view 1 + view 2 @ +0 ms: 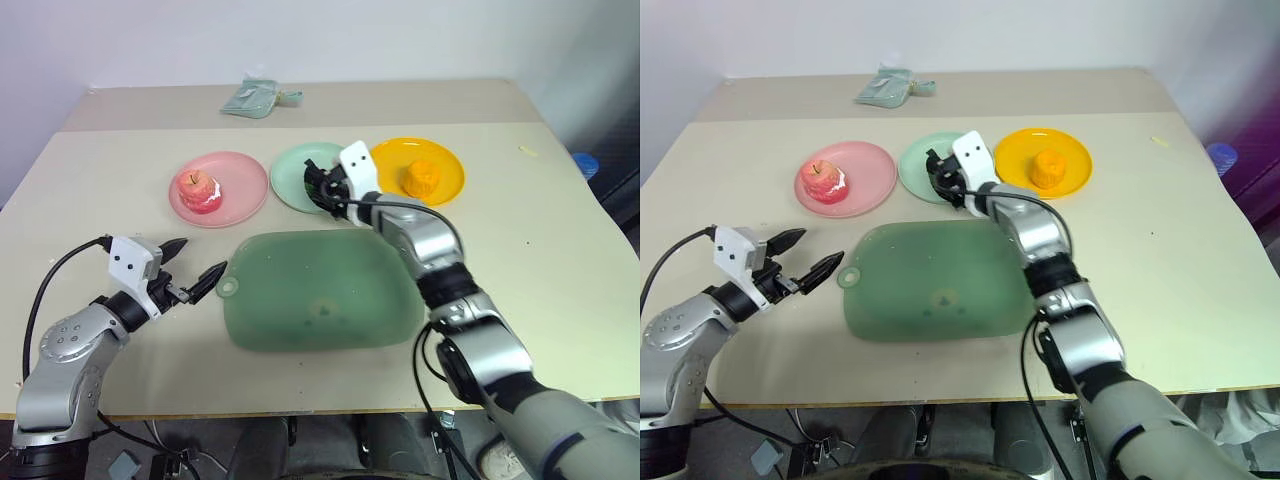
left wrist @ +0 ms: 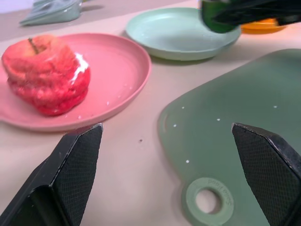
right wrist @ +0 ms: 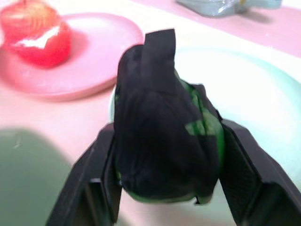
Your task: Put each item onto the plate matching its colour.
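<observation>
Nearest, at seven o'clock on the table (image 1: pixel 90 200), the left pincer (image 1: pixel 196 264) moves spread wide beside the dark green tray (image 1: pixel 320 290). Beyond, at twelve o'clock, the right pincer (image 1: pixel 322 186) pinches the green-black item (image 3: pixel 164 141) over the mint plate's (image 1: pixel 290 170) near rim, apparently ready to set it on its matching colour. Its long axis runs roughly along the fingers, toward the table's far edge.

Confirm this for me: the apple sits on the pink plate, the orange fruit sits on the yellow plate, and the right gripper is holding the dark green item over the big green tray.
Not quite. The right gripper holds the dark green item over the pale green plate, not the big green tray; the right wrist view shows it. The apple is on the pink plate and the orange fruit on the yellow plate.
</observation>
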Motion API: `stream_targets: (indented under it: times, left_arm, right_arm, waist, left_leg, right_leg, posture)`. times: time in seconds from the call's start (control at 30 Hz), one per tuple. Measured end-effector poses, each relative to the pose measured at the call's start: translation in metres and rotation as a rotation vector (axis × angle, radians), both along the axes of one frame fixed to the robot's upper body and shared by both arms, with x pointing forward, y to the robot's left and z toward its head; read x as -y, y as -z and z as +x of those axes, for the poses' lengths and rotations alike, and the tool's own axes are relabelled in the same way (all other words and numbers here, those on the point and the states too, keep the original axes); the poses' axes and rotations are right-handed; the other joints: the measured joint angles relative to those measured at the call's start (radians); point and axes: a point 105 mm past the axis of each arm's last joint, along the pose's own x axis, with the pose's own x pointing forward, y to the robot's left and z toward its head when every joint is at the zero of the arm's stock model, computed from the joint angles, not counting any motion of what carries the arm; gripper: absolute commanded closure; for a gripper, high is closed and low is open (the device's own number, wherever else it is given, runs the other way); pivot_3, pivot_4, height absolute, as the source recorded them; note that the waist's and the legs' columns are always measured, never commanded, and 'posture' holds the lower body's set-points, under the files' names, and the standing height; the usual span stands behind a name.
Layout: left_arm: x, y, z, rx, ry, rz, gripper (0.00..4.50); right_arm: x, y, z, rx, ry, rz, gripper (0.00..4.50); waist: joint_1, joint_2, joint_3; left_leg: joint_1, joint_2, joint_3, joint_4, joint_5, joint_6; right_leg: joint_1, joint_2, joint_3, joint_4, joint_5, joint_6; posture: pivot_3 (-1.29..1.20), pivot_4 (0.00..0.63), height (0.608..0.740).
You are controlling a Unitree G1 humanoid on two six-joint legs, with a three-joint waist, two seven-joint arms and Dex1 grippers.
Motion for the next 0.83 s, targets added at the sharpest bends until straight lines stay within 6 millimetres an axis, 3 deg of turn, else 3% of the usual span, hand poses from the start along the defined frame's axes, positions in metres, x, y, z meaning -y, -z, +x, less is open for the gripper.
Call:
stream_targets:
  times: [0.1,0.27,0.37,0.43,0.47,0.5,0.53,0.67,0.73,0.83]
  left_arm:
    - [0.002,0.0,-0.002,0.005,-0.014,-0.004,0.0]
    - [0.008,-0.004,-0.009,0.026,-0.026,-0.004,0.0]
    - [0.003,-0.001,-0.013,0.008,-0.059,-0.004,0.0]
    - [-0.009,-0.001,-0.018,0.004,-0.107,0.0,0.0]
    - [-0.013,-0.001,-0.019,0.003,-0.12,0.002,0.0]
    - [-0.022,-0.002,-0.02,0.004,-0.16,0.007,0.0]
    - [-0.027,-0.007,-0.018,0.028,-0.179,0.01,0.0]
    - [-0.102,0.006,-0.03,-0.013,-0.5,0.048,0.0]
    - [-0.124,0.012,-0.036,-0.033,-0.61,0.06,0.0]
    - [-0.135,0.013,-0.039,-0.025,-0.682,0.059,0.0]
  right_arm:
    - [0.003,-0.003,0.011,0.01,0.046,0.033,0.05]
    - [0.022,-0.013,0.006,0.117,-0.004,0.047,0.05]
    - [0.065,-0.001,-0.013,0.146,-0.052,0.003,0.05]
    - [0.112,0.015,-0.034,0.118,-0.052,-0.044,0.05]
    - [0.12,0.018,-0.036,0.108,-0.046,-0.051,0.05]
    - [0.141,0.024,-0.04,0.075,-0.007,-0.053,0.05]
    - [0.163,0.018,-0.057,0.09,-0.017,-0.07,0.05]
    - [0.249,0.039,-0.09,-0.027,0.156,-0.144,0.05]
    - [0.265,0.044,-0.093,-0.048,0.216,-0.145,0.05]
    - [0.271,0.049,-0.092,-0.057,0.247,-0.139,0.05]
  waist:
    - [0.001,0.0,0.0]
    - [-0.003,0.0,0.0]
    - [0.005,0.0,0.0]
    - [0.009,0.0,0.0]
    - [0.008,0.0,0.0]
    - [-0.007,0.001,0.001]
    - [-0.014,0.002,0.0]
    - [-0.006,0.002,0.0]
    - [-0.012,0.001,0.0]
    - [-0.008,0.001,-0.001]
  left_leg:
    - [0.0,0.0,0.0,0.0,0.0,0.0]
    - [0.0,0.0,0.0,0.0,-0.003,0.005]
    - [0.0,0.0,0.0,0.0,-0.004,0.006]
    - [-0.001,-0.001,0.0,0.0,-0.004,0.007]
    - [-0.001,-0.001,0.0,0.0,-0.004,0.007]
    - [0.001,0.0,0.003,0.001,-0.004,0.007]
    - [0.002,0.002,0.001,0.0,-0.004,0.007]
    - [0.002,0.003,0.004,0.0,-0.005,0.009]
    - [0.003,0.003,0.005,0.001,-0.005,0.009]
    - [0.004,0.006,0.005,0.001,-0.005,0.008]
  right_leg:
    - [0.0,-0.001,0.0,0.0,0.0,0.0]
    - [0.0,0.0,0.0,0.0,0.0,0.0]
    - [0.001,-0.001,0.0,-0.001,0.0,0.0]
    - [0.002,-0.001,-0.001,-0.001,0.0,0.0]
    - [0.002,-0.001,0.0,-0.001,0.0,0.0]
    - [0.001,0.0,0.001,0.0,0.0,0.0]
    - [0.003,0.003,0.0,0.001,0.0,-0.001]
    - [0.003,0.005,0.001,-0.001,0.0,-0.002]
    - [0.003,0.005,0.002,-0.001,0.0,-0.002]
    - [0.004,0.005,0.002,0.0,0.001,-0.002]
  posture:
    - [0.0,0.15,0.74]
    - [0.0,0.15,0.74]
    - [0.0,0.15,0.74]
    - [0.0,0.15,0.74]
    - [0.0,0.15,0.74]
    - [0.0,0.15,0.74]
    - [0.0,0.15,0.74]
    - [0.0,0.15,0.74]
    - [0.0,0.15,0.74]
    - [0.0,0.15,0.74]
